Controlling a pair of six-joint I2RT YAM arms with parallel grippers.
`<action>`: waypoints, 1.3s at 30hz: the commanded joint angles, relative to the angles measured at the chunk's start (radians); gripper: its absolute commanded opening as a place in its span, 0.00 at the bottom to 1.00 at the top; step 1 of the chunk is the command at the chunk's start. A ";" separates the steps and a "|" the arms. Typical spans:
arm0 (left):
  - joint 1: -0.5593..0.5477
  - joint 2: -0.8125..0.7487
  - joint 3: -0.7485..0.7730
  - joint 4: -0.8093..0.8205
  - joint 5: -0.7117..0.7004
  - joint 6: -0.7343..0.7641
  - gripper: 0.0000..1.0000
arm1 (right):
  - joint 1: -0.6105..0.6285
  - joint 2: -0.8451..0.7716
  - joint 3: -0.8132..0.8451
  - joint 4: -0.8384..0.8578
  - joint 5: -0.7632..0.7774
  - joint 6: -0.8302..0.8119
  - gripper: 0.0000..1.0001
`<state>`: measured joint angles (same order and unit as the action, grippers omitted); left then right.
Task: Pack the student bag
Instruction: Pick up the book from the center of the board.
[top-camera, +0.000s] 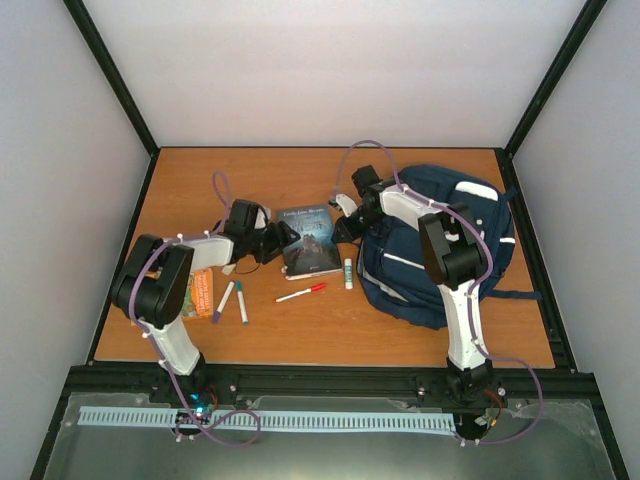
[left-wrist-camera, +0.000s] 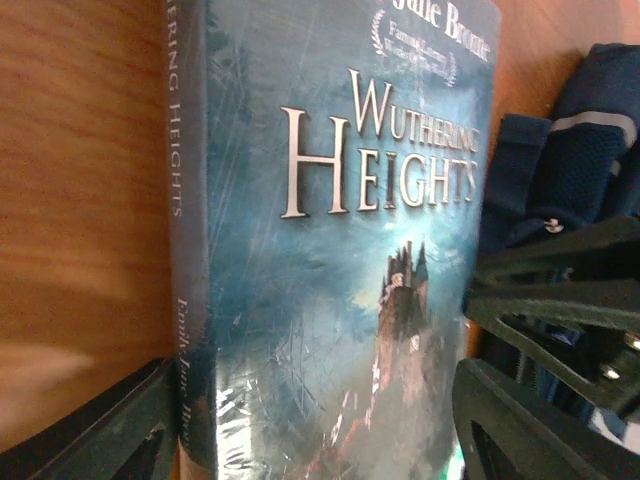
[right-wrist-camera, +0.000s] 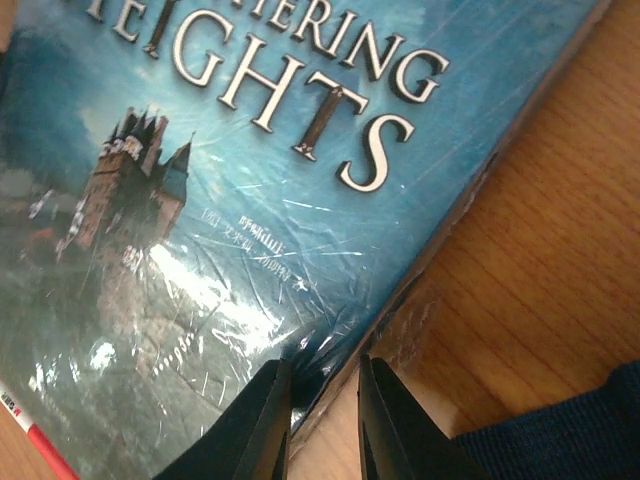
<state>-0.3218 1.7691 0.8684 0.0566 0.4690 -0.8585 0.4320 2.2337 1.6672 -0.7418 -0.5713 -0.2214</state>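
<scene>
Starting at the left edge of the desk (top-camera: 330, 170), an orange packet (top-camera: 200, 293) lies flat, partly under the left arm's elbow. Just right of it, toward the near edge, lie a marker (top-camera: 224, 297) and a second marker (top-camera: 241, 302), side by side and almost touching, then a red pen (top-camera: 300, 292) lying aslant and apart from them. The left gripper (top-camera: 283, 240) reaches in low from the left toward the desk's middle, where a book (top-camera: 308, 240) lies flat with its blue cover up and the title "Wuthering Heights" legible. In the left wrist view its fingers (left-wrist-camera: 110, 430) stand spread wide, one outside the spine and one outside the opposite edge, with the book between them; whether either pad touches the book cannot be told. A glue stick (top-camera: 347, 272) lies just beside the book's near right corner, pointing toward the near edge. The right gripper (top-camera: 343, 228) comes down at the book's right edge. In the right wrist view its jaws are drawn close with only a narrow gap, and the wrapped edge of the book runs into that gap; whether they actually pinch it cannot be told. The bag (top-camera: 410, 295), navy with a thin white stripe and white patches, lies on the right half of the desk, reaching toward the far right corner, with the right arm stretched over it and its fabric near the book.
</scene>
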 joint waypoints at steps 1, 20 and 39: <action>-0.042 -0.126 -0.006 0.152 0.147 -0.120 0.74 | 0.057 0.102 -0.030 -0.028 0.041 -0.007 0.20; -0.071 -0.156 -0.069 0.214 0.145 -0.251 0.61 | 0.057 0.081 -0.045 -0.033 0.010 -0.007 0.20; -0.097 -0.189 -0.056 0.109 0.037 -0.228 0.34 | 0.054 0.055 -0.045 -0.036 0.009 -0.002 0.22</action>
<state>-0.4011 1.6375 0.7841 0.1368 0.4976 -1.1038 0.4328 2.2337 1.6669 -0.7361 -0.5980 -0.2207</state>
